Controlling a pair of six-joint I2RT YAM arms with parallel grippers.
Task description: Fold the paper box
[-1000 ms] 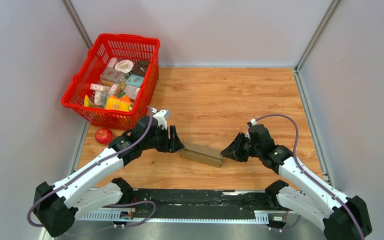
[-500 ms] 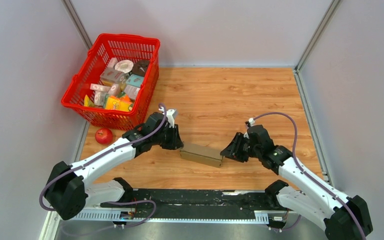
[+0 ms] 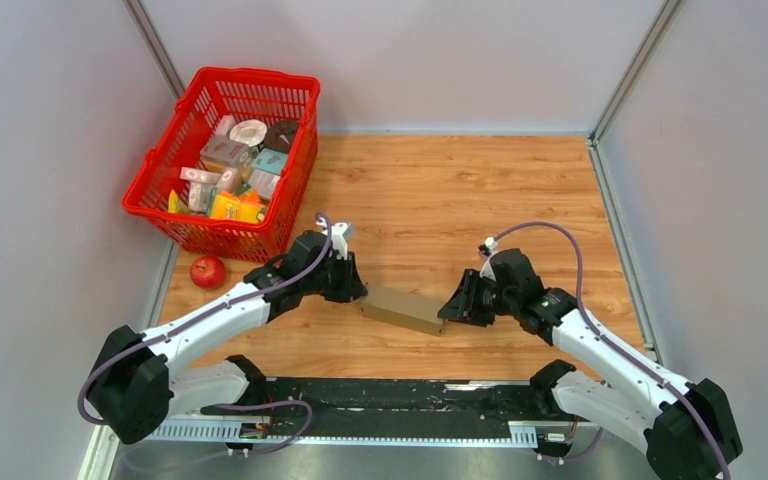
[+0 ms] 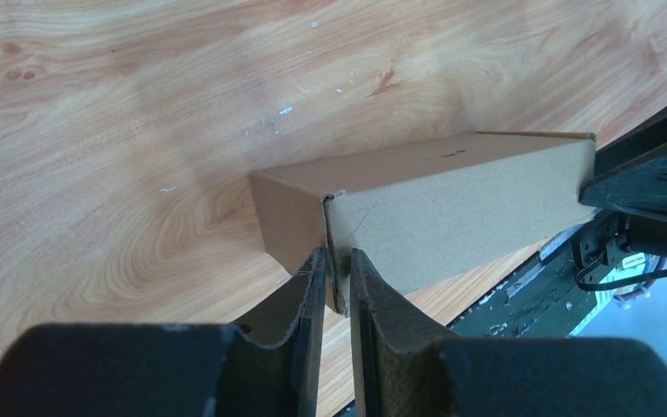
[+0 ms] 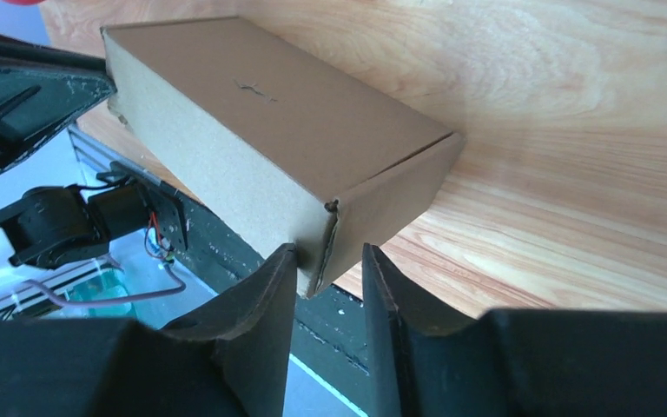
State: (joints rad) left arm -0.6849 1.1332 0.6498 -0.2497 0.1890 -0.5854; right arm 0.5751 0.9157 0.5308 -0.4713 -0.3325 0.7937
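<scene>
Top cam overhead; wrist cams close, sharing paper box [image 3: 403, 309].

Enclosed on three sides by plain pale grey walls [image 3: 410, 60], matte and unmarked. Joined at the two far corners by slanted aluminium posts [image 3: 153, 45]. Floored with a wood-grain counter [image 3: 440, 190], warm orange-brown, with knots and swirling grain plain in the wrist views, and flecked with a few small pale scuffs [image 4: 282, 111]. Edged along the right side by a grey metal rim [image 3: 615, 230]. Bounded at the near edge by a black strip [image 3: 410, 395] and a silver slotted rail [image 3: 390, 435]. Lit softly and evenly; threw only faint shadows.
</scene>
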